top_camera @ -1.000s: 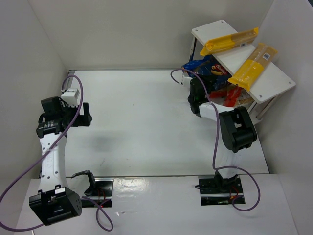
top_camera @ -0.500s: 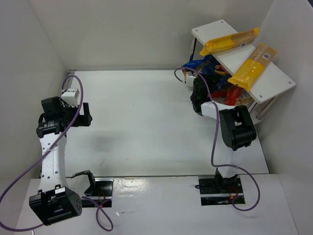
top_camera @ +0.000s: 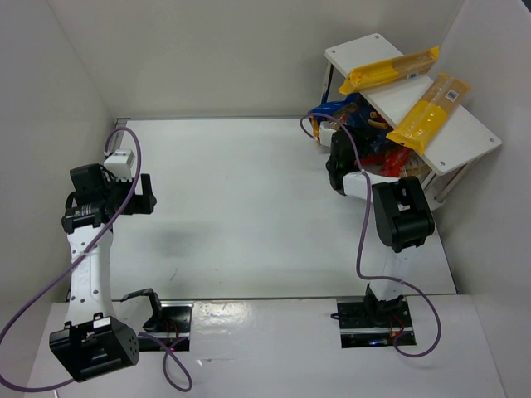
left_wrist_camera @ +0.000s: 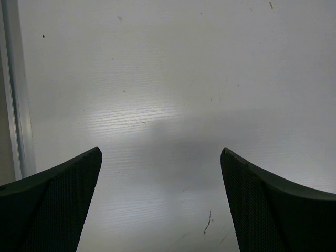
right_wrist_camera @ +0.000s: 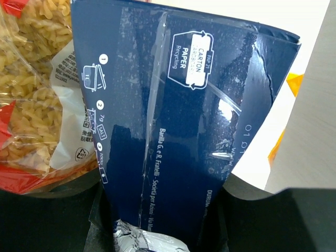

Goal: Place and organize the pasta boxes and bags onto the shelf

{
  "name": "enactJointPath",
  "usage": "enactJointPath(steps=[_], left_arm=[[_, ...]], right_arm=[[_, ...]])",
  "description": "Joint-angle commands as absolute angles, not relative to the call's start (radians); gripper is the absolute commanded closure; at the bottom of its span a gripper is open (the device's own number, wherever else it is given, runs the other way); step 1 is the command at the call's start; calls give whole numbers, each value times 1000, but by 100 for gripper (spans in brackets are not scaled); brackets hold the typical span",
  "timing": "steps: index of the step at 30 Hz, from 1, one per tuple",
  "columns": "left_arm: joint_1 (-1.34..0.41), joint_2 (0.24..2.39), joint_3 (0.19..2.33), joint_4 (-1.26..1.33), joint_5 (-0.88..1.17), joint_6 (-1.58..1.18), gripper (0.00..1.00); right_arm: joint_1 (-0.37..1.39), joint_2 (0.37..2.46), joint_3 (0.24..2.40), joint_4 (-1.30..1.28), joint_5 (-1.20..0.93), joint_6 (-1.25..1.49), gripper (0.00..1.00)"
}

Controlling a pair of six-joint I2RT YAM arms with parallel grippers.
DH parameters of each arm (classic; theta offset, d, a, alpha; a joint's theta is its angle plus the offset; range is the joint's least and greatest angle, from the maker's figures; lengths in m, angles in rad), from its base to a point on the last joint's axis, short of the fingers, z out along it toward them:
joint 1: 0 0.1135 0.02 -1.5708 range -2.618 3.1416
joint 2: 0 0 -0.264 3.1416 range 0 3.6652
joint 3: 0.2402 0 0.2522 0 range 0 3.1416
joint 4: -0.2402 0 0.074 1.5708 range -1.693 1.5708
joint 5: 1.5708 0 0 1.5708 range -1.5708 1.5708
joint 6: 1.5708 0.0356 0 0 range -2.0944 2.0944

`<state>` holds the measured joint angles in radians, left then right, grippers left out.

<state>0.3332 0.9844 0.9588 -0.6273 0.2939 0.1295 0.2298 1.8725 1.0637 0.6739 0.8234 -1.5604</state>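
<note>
Dark blue pasta box (right_wrist_camera: pixel 178 121) pinched between right fingers (right_wrist_camera: pixel 262 226), beside red bag (right_wrist_camera: pixel 31 105); left fingers (left_wrist_camera: pixel 47 210) spread.

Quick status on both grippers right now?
Left gripper: open, empty, above the table.
Right gripper: closed on the dark blue pasta box.

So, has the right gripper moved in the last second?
Yes. In the top view the right gripper, holding the pasta box, has shifted slightly right, closer to the shelf, and less of the box shows.
</note>
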Motion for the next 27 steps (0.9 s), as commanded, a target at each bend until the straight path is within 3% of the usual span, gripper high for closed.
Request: enactJointPath(steps=[1,10,19,27], left_arm=[[341,983,956,-607,318,144,1],[341,983,956,-607,318,144,1],[341,974,956,-607,327,153,1],[341,974,956,-607,327,153,1]], right_arm=[[212,1870,1106,781,879,-1531,94],[202,1870,1115,727,879,-1499,87],[193,1838,1135,572,888,-1394,50],[216,1770,1135,396,859,-1281,39]])
